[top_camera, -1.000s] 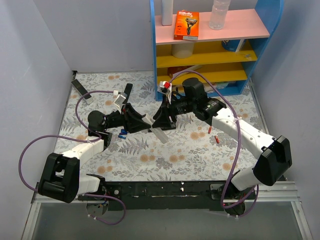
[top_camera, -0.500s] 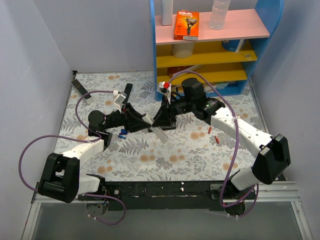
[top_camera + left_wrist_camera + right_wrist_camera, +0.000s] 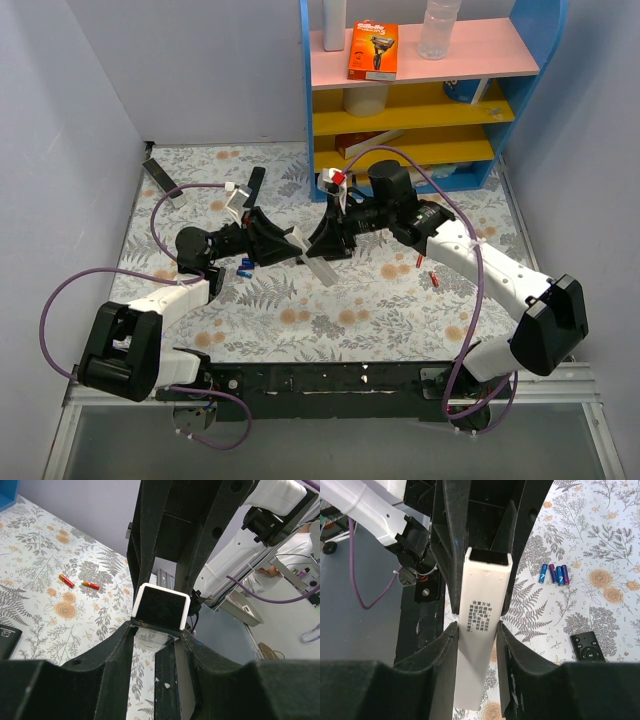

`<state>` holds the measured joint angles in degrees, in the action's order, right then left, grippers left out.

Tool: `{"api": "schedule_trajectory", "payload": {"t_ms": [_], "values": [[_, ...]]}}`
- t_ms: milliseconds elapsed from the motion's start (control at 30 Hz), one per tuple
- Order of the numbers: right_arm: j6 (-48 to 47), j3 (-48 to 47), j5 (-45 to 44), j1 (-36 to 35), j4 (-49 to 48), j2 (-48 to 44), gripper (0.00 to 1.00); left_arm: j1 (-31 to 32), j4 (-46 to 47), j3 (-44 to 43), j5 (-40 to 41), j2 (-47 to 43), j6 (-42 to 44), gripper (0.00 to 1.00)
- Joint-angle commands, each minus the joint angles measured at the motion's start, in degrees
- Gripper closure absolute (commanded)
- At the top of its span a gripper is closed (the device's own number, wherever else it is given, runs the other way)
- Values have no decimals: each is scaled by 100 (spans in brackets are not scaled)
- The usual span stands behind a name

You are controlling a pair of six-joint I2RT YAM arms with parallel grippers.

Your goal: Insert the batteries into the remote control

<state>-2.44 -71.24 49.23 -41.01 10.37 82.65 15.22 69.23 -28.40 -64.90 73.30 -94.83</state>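
The white remote control (image 3: 322, 268) hangs tilted above the table's middle, held from both sides. My left gripper (image 3: 290, 243) is shut on one end of it; in the left wrist view that end (image 3: 161, 607) shows as a white frame round a dark inside, pinched at my fingertips (image 3: 157, 627). My right gripper (image 3: 476, 627) is shut on the remote's long sides, its printed face (image 3: 482, 595) towards the camera. Two red batteries (image 3: 420, 259) (image 3: 434, 277) lie on the cloth under my right forearm, also visible in the left wrist view (image 3: 66, 580) (image 3: 91, 585).
Small blue cells (image 3: 243, 268) (image 3: 554, 574) lie by my left arm. Black remotes (image 3: 160, 178) (image 3: 256, 185) rest at the back left, another (image 3: 587, 646) shows in the right wrist view. A blue shelf unit (image 3: 420, 90) stands at the back right. Grey walls close both sides.
My right gripper's jaws have closed onto the remote's sides, and the right arm has shifted slightly. The left gripper and the remote have stayed where they were.
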Motion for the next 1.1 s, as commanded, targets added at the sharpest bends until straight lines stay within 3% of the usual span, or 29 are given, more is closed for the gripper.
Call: {"api": "schedule_trajectory", "payload": {"t_ms": [0,233,500,667,767,1000,1067], "values": [[-547,409,131,-38,957,-179,77,-195,626,-165,707,-105,-343,100],[-556,550,25,-3,1046,-249,78,-222,460,-148,585,-158,-177,100],[103,541,-326,129,361,-495,89,-222,-1130,106,285,-412,1009,100],[200,637,-677,190,246,-478,91,-222,-1647,431,461,-553,1412,100],[322,664,-1537,269,465,-452,91,-222,-2131,520,584,-676,1695,100],[946,629,-4716,576,1615,-48,90,-213,-2757,573,567,-984,2109,100],[1288,638,-5175,656,1792,250,89,-213,-2801,608,567,-1098,2109,100]]}}
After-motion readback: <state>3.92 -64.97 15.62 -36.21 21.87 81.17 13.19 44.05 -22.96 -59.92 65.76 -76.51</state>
